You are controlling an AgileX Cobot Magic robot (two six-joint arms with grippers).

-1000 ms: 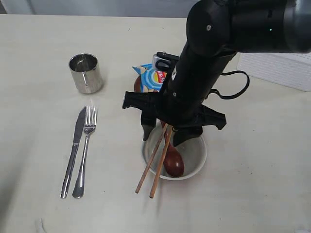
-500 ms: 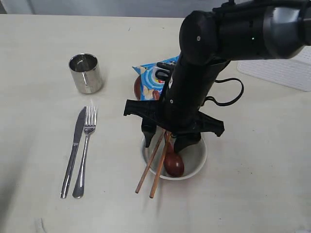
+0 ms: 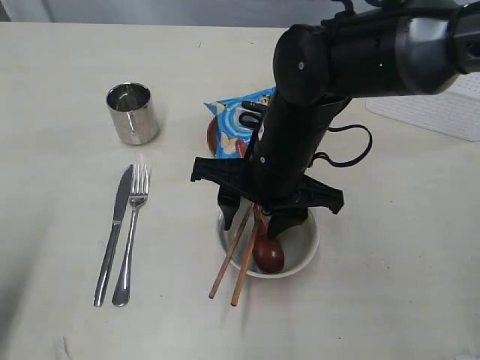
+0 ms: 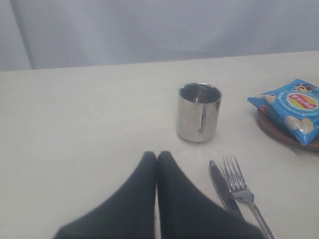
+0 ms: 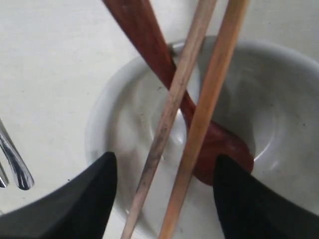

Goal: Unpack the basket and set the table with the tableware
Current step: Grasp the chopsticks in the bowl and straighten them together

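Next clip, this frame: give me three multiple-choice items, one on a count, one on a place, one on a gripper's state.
1. How many chopsticks lean out of the bowl?
A one; B two; C four.

2. Where does the blue chip bag lie?
A on the brown plate; B in the bowl; C inside the steel cup.

3. How does the right gripper stand?
A shut and empty; B shut on the fork; C open, astride the chopsticks and the spoon.

Key:
1 B: two wooden sticks cross the bowl's rim.
2 A: the plate's edge shows beneath the bag.
3 C: its fingers stand wide apart, one on either side of them.
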